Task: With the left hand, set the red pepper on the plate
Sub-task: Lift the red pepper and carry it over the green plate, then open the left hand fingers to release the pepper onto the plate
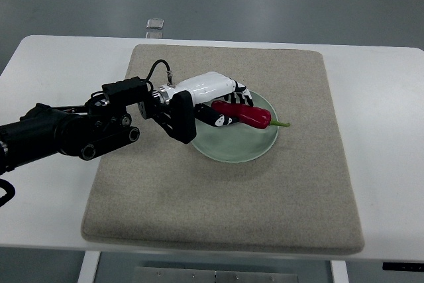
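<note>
Nearest me, the beige mat (218, 210) covers the white table (53, 64). My left hand (215, 101) reaches in over the pale green plate (238, 147), fingers (222, 120) wrapped around the red pepper (248, 115). The pepper lies across the plate's upper part, its rear end hidden under the hand, its green stem poking past the right rim.

A glossy red pepper (244, 114) with green stem pointing to 3 o'clock is laid across the pale green plate (235, 150), toward its 1 o'clock rim.
</note>
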